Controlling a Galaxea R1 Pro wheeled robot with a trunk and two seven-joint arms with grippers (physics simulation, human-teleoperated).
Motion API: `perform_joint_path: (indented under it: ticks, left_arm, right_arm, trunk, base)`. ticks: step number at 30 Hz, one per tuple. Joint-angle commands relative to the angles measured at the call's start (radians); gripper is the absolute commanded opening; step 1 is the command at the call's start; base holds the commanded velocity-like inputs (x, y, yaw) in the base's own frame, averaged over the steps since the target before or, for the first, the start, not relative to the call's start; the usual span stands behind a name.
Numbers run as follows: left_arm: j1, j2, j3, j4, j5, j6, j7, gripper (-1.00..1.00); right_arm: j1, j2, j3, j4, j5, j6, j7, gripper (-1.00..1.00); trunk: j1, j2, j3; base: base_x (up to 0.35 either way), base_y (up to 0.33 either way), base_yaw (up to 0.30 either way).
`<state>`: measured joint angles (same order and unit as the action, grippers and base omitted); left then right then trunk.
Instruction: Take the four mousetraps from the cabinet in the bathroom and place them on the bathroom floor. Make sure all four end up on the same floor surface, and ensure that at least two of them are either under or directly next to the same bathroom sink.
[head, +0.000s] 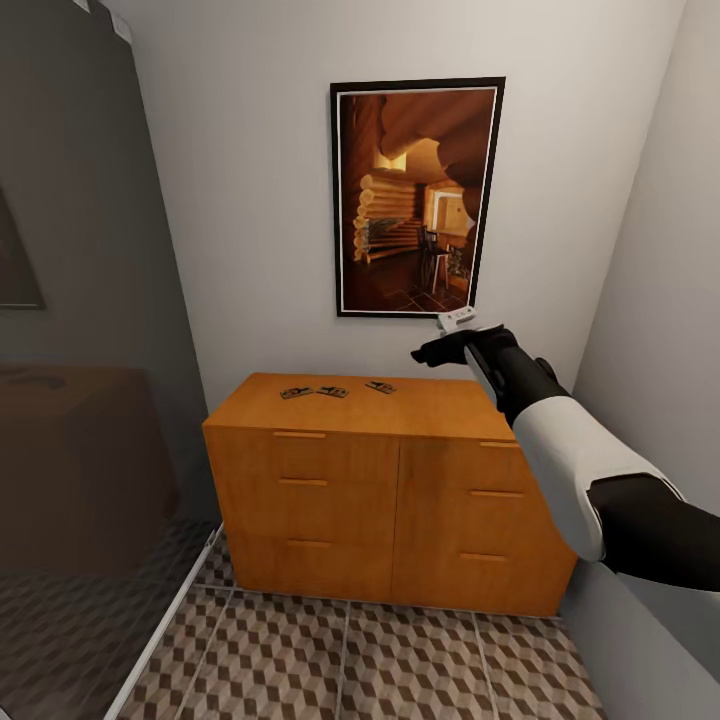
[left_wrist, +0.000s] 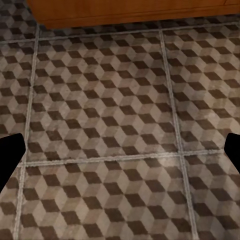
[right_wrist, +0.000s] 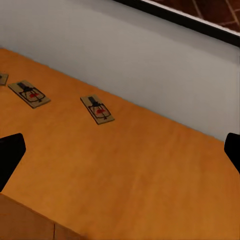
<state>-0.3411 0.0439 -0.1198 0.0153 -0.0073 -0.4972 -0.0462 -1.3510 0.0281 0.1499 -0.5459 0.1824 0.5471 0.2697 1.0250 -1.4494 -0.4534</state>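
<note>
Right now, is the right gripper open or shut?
Open: the right gripper shows its fingertips far apart, nothing between them, above the cabinet top.

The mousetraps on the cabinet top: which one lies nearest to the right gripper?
The mousetrap lying alone, apart from the other mousetraps that sit close together. It is the one toward the right gripper.

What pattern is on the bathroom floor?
The bathroom floor has little brown, beige and white 3D cubes on big square tiles with pale lines. It shows best in the left wrist view.
</note>
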Motion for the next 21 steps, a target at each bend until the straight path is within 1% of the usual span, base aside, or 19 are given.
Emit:
perform_joint_path:
  ticks: [1, 3, 5, 11, 21]
  left_arm:
    - [-0.001, 0.000, -0.004, 0.002, 0.000, -0.004, 0.000, 1.00]
    - [-0.001, 0.001, -0.004, 0.002, 0.000, -0.005, 0.000, 1.00]
    - [-0.001, 0.001, -0.004, 0.002, -0.001, -0.006, 0.000, 1.00]
    - [-0.001, 0.001, -0.004, 0.004, 0.000, -0.006, 0.000, 1.00]
    - [-0.001, 0.001, -0.004, 0.009, -0.001, -0.006, 0.000, 1.00]
  right_arm:
    - [-0.001, 0.000, 0.000, 0.001, 0.011, -0.004, 0.007, 1.00]
    - [0.000, 0.002, 0.000, 0.006, 0.011, -0.042, 0.007, 1.00]
    - [0.000, 0.002, 0.000, 0.013, 0.011, -0.058, 0.007, 1.00]
    - [0.000, 0.001, 0.000, 0.039, 0.011, -0.074, 0.007, 1.00]
    - [0.000, -0.001, 0.001, 0.081, 0.011, -0.077, 0.008, 1.00]
  trunk:
    - [0.000, -0.001, -0.001]
    - [0.000, -0.001, -0.001]
    - [0.000, -0.001, -0.001]
    - [0.000, -0.001, -0.001]
    - [0.000, -0.001, -0.001]
  base:
    - [0.000, 0.000, 0.000]
    - [0.000, 0.000, 0.000]
    - [0.000, 0.000, 0.000]
    - [0.000, 0.000, 0.000]
    - [0.000, 0.000, 0.000]
